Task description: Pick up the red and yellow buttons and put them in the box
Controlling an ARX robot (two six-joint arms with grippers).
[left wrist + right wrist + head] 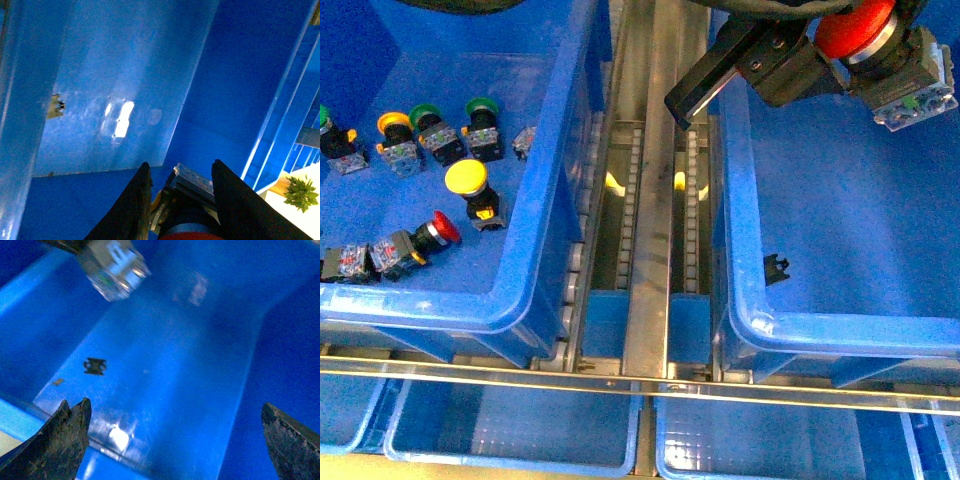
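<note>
Your left end effector (181,167) is closed on a red button (855,30), with its fingers (137,200) either side of the black collar. It holds the button in the air above the box (840,335), inside the rim line and well clear of the floor. Your right end effector (174,407) is spread wide open with nothing in it, and it also hangs over the box.

No button lies on the part of the box floor you can see. There is only a small black piece (776,267) near the front wall. The far corner is hidden behind the arm. By my reading, this is the 1st delivery, carried but not yet released.

3 task buttons are left in the bin (520,290) on the left:
- a yellow button (466,177) in the middle;
- a second yellow button (392,122) further back;
- a second red button (442,228) lying on its side near the front.

The green buttons (480,105) beside them stay where they are.
</note>
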